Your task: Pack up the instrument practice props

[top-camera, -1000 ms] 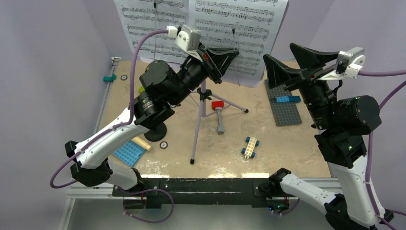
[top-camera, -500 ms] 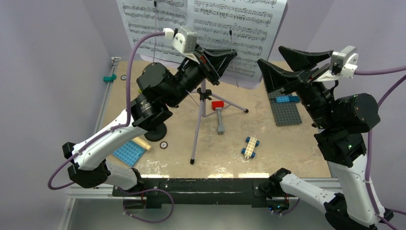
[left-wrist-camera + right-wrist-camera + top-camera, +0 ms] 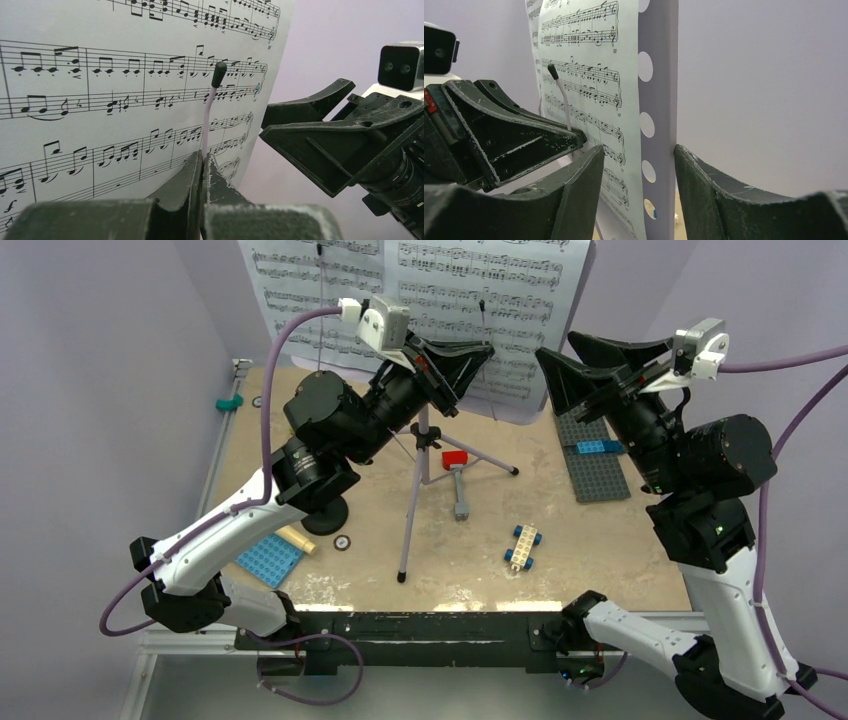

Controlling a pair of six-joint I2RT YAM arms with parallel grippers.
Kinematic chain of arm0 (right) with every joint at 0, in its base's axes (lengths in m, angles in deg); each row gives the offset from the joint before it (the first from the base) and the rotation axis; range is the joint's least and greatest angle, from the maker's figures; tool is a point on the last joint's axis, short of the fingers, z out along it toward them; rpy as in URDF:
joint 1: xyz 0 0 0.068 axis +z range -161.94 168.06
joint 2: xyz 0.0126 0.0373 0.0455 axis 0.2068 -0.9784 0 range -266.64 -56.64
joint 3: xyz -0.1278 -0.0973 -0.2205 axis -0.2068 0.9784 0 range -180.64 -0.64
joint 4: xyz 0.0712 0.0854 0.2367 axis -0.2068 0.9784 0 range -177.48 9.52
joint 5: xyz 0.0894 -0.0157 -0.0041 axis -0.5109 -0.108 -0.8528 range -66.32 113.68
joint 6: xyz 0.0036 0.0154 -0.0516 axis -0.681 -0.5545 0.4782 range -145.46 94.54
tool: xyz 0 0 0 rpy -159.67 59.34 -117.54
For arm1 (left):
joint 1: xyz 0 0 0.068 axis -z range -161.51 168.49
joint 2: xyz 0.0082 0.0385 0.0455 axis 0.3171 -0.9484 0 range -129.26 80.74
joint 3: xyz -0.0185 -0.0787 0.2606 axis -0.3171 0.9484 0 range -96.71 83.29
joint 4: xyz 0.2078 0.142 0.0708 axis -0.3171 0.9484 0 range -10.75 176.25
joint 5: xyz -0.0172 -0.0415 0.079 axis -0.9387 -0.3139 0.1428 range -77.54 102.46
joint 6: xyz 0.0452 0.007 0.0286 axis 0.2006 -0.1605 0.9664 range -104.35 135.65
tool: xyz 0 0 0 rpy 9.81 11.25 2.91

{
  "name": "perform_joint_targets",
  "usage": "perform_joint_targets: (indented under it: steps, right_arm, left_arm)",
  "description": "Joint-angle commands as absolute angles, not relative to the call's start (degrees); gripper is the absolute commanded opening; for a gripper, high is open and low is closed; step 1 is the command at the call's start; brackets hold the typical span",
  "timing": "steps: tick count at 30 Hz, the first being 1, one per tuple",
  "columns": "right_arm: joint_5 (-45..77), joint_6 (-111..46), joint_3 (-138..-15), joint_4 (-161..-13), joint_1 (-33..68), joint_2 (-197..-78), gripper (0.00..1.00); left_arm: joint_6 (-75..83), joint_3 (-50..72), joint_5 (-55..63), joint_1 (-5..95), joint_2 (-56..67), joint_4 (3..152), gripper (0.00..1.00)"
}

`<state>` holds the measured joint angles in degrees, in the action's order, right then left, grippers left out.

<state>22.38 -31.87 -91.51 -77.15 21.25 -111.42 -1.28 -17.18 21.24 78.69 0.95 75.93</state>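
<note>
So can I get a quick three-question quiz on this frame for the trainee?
1. True or false: the left pincer is shut on the thin retaining wire of the music stand.
2. What sits between the open right pincer's jaws? A: a red brick. B: the stand's perforated edge with the sheet music. C: a microphone.
3. What colour is the studded plate at the near left?

Key: 1 true; 2 B; 3 blue.
</note>
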Motion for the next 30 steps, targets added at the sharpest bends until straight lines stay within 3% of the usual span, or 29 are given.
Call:
perform_joint_targets:
  steps: [1,7,9,30]
  right_arm:
    - [21.0,-32.6,-92.3,-77.7,21.3,-112.0,0.57]
    - [21.0,-33.9,-88.3,-80.5,21.3,-108.6,0.74]
    - [20.9,-34.0,-88.0,-80.6,21.3,-107.9,0.75]
    - [18.0,-34.4,-92.6,-76.6,21.3,-111.4,0.57]
  left_arm:
    - [-1.8,-16.8,18.0,79.9,2.9,74.2,0.00]
    - [-1.6,-16.3,18.2,79.9,2.9,74.2,0.00]
    - [-1.6,-16.3,18.3,79.9,3.0,74.2,0.00]
    - [-2.0,-16.1,17.6,80.4,2.9,74.5,0.00]
